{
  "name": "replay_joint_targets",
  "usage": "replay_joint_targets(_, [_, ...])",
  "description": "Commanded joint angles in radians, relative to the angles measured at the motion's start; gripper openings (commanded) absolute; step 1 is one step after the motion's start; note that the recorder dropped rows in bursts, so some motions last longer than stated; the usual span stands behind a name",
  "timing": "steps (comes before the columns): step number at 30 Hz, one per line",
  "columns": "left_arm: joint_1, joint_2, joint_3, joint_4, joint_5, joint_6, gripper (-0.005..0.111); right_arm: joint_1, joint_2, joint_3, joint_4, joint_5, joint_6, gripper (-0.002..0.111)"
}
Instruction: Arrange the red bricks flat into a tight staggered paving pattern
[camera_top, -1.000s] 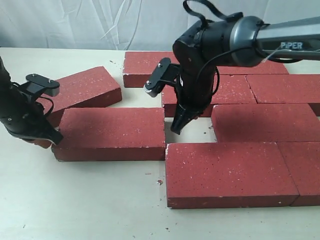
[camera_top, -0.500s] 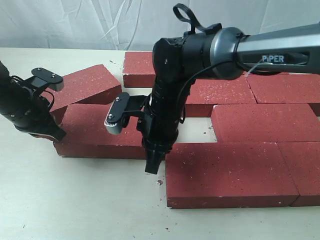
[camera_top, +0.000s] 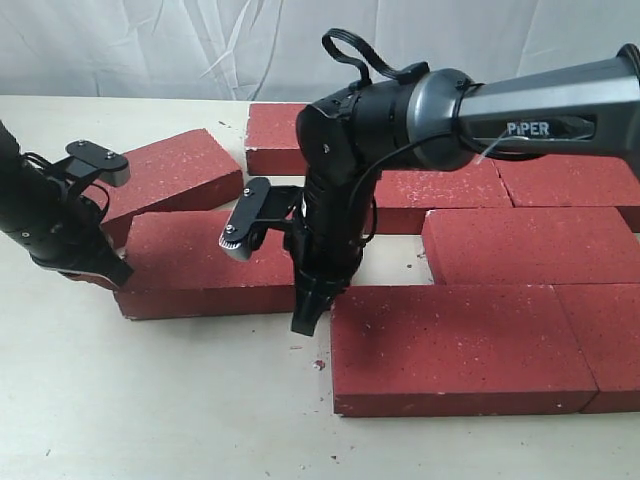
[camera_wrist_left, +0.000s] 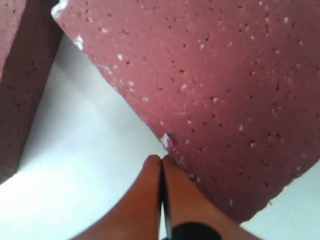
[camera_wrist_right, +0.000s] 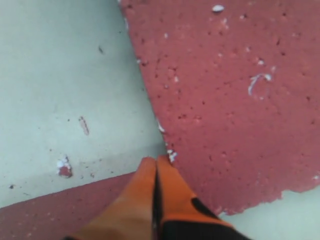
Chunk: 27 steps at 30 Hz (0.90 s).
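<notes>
Has the right gripper (camera_top: 305, 320) pinched fully together on nothing, tip pointed down at the counter (camera_top: 150, 400), right at one end corner of a loose red brick (camera_top: 200, 262); cannot tell whether touching. Has the left gripper (camera_top: 108, 272) likewise closed tight and empty at that brick's opposite end, leaving it flat between the two grippers. Shows a second loose brick (camera_top: 170, 172) just behind the left gripper, skewed. Shows the laid red bricks (camera_top: 460, 345) beyond the right gripper, away from the left one, nearest just beside its tip.
</notes>
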Motion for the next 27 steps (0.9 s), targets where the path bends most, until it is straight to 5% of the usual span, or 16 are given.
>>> replay_joint_targets(1, [-0.009,0.003,-0.004,-0.043,0.045,0.011,0.000,-0.012,-0.018,-0.005,-0.080,-0.051,0.030,-0.001])
replay_joint_targets(8, [-0.009,0.003,-0.004,-0.047,0.020,0.011,0.000,-0.003,-0.086,-0.007,0.017,0.156,0.030,-0.001])
replay_joint_targets(15, [-0.009,0.003,-0.004,-0.069,-0.003,0.017,0.000,-0.024,-0.156,-0.005,0.066,0.154,0.030,-0.001])
replay_joint_targets(27, [-0.012,0.016,-0.004,-0.122,-0.023,0.039,0.000,-0.312,-0.250,0.094,0.094,-0.082,0.088,-0.001])
